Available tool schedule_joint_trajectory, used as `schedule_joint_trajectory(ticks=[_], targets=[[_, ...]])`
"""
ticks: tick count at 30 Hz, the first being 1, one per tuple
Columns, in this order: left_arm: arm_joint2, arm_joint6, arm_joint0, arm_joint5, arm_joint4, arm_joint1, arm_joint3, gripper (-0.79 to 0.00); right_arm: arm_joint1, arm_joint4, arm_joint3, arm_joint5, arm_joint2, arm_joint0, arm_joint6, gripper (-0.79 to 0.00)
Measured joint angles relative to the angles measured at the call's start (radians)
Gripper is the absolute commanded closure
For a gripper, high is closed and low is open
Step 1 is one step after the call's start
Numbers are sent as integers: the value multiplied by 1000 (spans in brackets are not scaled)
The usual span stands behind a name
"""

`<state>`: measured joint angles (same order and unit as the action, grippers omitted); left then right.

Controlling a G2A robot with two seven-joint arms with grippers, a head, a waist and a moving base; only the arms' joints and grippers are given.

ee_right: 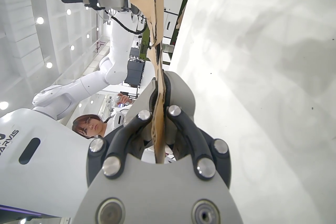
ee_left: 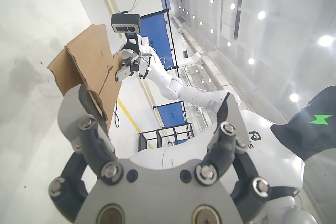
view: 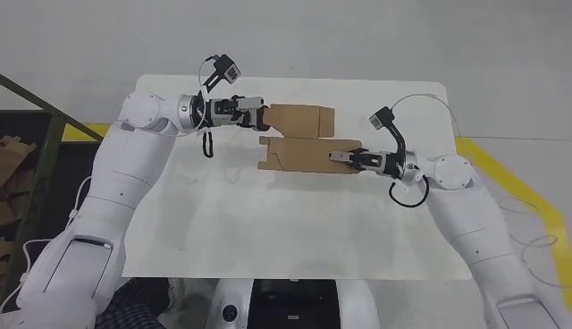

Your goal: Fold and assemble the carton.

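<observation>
- We see the carton [view: 299,137] as a brown, mostly flat blank over the middle of the table [view: 295,231]. Its long axis runs from one gripper to the other.
- The right gripper [view: 341,157] sits at one end of the carton, pressed together on the edge of the panel nearer the robot. Its wrist view shows the board edge-on between the two fingers.
- The left gripper [view: 261,113] sits at the opposite end, by the farther panel, with its fingers spread wide. One finger [ee_left: 69,112] lies against the carton's edge and the other stands well apart, so it pinches nothing.
- We judge that the coming move turns on this left end. The carton lies straight ahead of the open left gripper, along its reach, and only the right end is held.
- Closing the left gripper there would give a hold at both ends, ready to swing the panels apart.
- The carton seems raised off the table, though we cannot tell for sure.
- The white table spreads wide on the robot's side of the carton.
- Beyond the carton's left end, off the table, stands a bin [view: 13,164] of cardboard scraps.
</observation>
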<state>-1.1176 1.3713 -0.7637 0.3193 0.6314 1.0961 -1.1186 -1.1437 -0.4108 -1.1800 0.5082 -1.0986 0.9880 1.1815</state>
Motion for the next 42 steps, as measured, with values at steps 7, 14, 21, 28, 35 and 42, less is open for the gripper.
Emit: schedule_joint_trajectory(ticks=[7,14,21,28,35,42], targets=[[29,-11,19,12,-4,11,29,-785,0,-14,-10,-2,4,5,2,0],[40,-34,29,33,-40,16,31,-628,1,-25,-15,-3,5,8,1,0],[45,-69,24,40,-92,15,12,-354,1,-28,-21,-5,8,9,-1,0],[43,-110,7,38,-150,11,-23,-320,2,-31,-23,-6,9,10,-2,0],[34,-150,-12,27,-207,5,-54,-289,3,-28,-23,-9,7,9,-6,0],[25,-166,-27,21,-225,0,-78,-126,5,-24,-27,-13,7,11,-11,0]])
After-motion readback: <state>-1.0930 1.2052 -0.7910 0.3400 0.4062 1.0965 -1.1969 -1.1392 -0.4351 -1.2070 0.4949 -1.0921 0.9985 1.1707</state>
